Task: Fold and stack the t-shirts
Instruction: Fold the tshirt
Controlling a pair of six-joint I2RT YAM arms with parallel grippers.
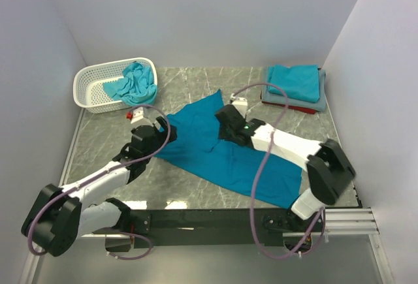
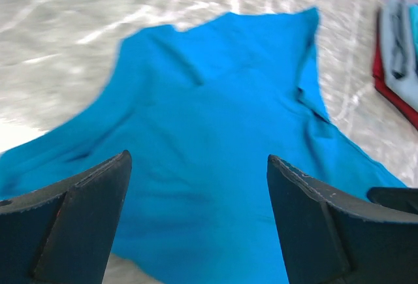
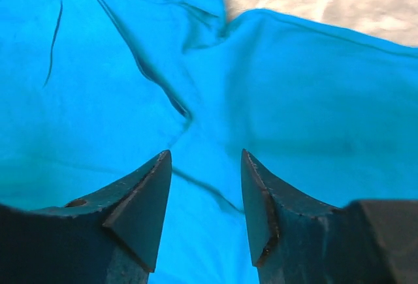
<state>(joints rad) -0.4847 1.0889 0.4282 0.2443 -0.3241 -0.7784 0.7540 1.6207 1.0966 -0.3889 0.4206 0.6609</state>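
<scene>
A teal-blue t-shirt (image 1: 222,150) lies spread on the marble table, running from upper left to lower right. It fills much of the left wrist view (image 2: 215,121) and the right wrist view (image 3: 294,101). My left gripper (image 1: 145,122) is open above the shirt's left edge, jaws wide (image 2: 196,160). My right gripper (image 1: 230,115) is open just above the shirt's upper middle, over a crease (image 3: 206,157). A stack of folded shirts (image 1: 295,87), turquoise on grey on red, sits at the back right. A crumpled turquoise shirt (image 1: 134,83) lies in the basket.
A white lattice basket (image 1: 98,85) stands at the back left. White walls close the table on the left, back and right. A black rail (image 1: 215,219) runs along the near edge by the arm bases.
</scene>
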